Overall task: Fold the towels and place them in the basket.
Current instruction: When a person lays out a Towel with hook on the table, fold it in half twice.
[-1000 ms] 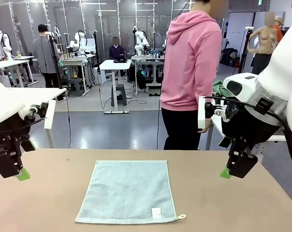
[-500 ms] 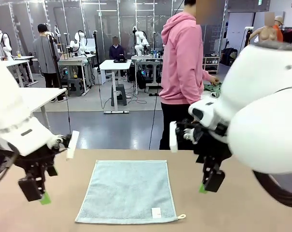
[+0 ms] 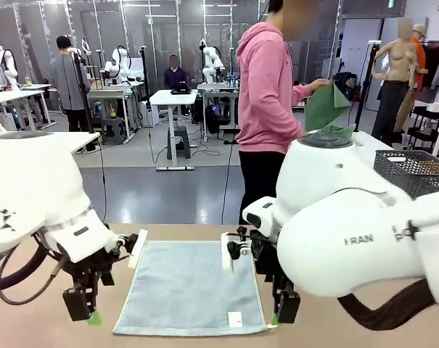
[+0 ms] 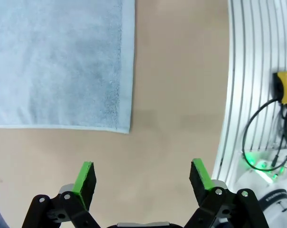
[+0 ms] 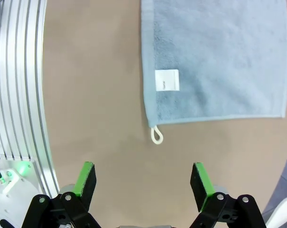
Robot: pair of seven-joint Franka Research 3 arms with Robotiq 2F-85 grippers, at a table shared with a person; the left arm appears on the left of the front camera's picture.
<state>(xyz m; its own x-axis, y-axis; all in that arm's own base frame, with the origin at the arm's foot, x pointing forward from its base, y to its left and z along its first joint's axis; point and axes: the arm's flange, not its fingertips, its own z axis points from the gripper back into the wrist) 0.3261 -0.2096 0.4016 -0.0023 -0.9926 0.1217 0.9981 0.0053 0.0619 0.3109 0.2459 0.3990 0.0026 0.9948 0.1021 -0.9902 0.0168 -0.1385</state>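
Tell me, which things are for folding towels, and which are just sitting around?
For the job:
- light blue towel, flat on the table
- wire basket, off to the right
- left pincer and right pincer, both open

Just around, probably:
- green cloth in the person's hand
- yellow part by the cables

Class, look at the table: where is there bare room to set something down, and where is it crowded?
Bare: the table strip beyond the far edge of the light blue towel, and the near band between towel and rail, midway. Crowded: both near towel corners, where the open left gripper and right gripper hang.
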